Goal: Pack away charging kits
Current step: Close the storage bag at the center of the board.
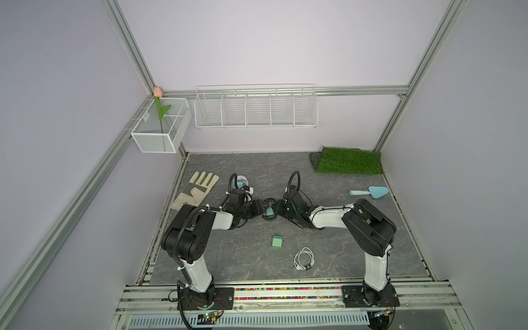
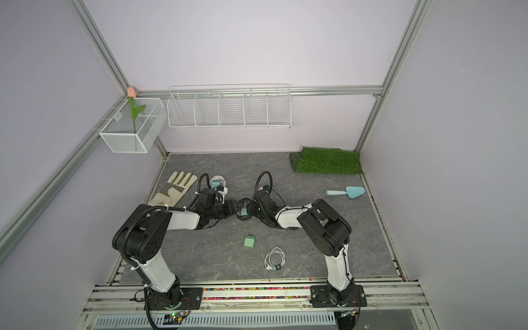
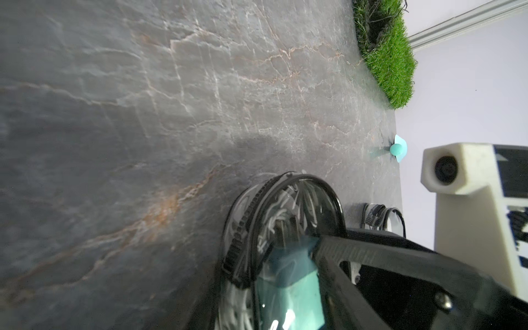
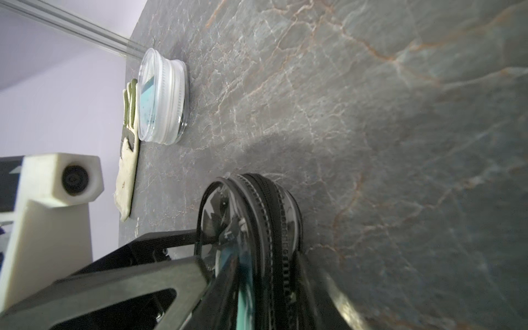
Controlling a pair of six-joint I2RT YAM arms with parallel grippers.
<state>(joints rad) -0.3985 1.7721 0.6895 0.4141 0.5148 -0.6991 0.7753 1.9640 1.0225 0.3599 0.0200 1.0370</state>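
Grippers meet mid-table on black case, which lies flat on slate top. L gripper is at case's left side, R gripper at its right; both touch it in both top views.

Inside case, thru clear face: teal charger w/ white cable coiled round it.

L wrist view: L finger lies vs clear face, just over teal charger. 2nd finger out of shot, so can't tell if L is spread or clamped.

R wrist view: zip rim runs between R's jaws, R finger on near side. R looks pinched on black case.

Loose charger lies flat nearer robot base, well apart from both grippers. Loose cable is near it, toward R arm.

White case sits behind L wrist, teal block inside.

Glove far left, trowel far right, turf in back-right corner.
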